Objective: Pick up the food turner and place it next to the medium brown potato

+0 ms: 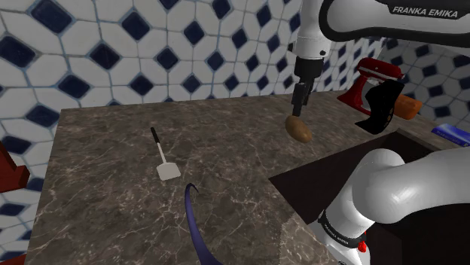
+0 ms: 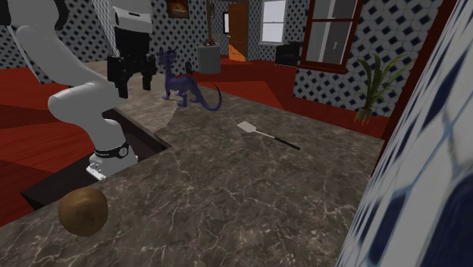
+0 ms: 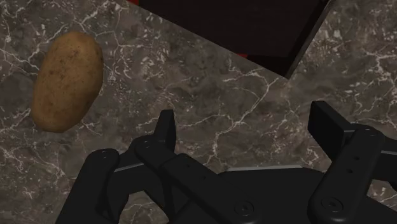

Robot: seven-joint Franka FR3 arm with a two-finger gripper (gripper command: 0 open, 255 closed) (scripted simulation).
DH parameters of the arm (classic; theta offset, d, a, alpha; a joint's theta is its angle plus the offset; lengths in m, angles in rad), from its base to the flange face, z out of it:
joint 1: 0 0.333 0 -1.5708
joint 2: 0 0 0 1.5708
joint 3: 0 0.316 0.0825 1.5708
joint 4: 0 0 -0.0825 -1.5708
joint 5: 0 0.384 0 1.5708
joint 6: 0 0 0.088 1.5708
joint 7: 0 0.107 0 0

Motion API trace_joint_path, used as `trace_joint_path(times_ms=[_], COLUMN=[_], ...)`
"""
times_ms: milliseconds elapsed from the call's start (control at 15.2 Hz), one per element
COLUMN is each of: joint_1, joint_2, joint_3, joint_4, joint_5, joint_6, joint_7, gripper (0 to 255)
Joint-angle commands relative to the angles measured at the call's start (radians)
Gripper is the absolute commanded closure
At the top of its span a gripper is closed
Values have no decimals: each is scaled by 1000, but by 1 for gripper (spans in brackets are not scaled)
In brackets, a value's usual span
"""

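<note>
The food turner (image 1: 163, 158) lies flat on the dark marble counter (image 1: 113, 188), black handle pointing to the wall and pale blade toward the front edge. In the second exterior view the turner (image 2: 261, 133) rests mid-counter. A brown potato (image 1: 299, 129) sits near the counter's right side, well away from the turner. My gripper (image 1: 300, 102) hangs high over the counter, to the side of the potato, open and holding nothing. In the wrist view the gripper (image 3: 248, 127) has its fingers spread over bare marble, with the potato (image 3: 67, 79) off to one side. The potato (image 2: 82, 210) is close to the second exterior camera.
A purple dragon figure (image 2: 182, 83) stands on the counter's edge; its tail (image 1: 194, 226) curls up at the shoulder view's bottom. A red stand mixer (image 1: 369, 83) and a blue item (image 1: 452, 133) sit at the right. A dark recess (image 1: 324, 181) holds my stand.
</note>
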Motion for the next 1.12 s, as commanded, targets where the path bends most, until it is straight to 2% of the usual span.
trace_joint_path(times_ms=[0, 594, 1056], joint_1=[0, 31, 40], joint_2=[0, 157, 351], joint_3=[0, 146, 251], joint_4=[0, -30, 30], joint_5=[0, 132, 176], joint_6=[0, 233, 413], joint_7=[0, 268, 466], gripper=[0, 0, 0])
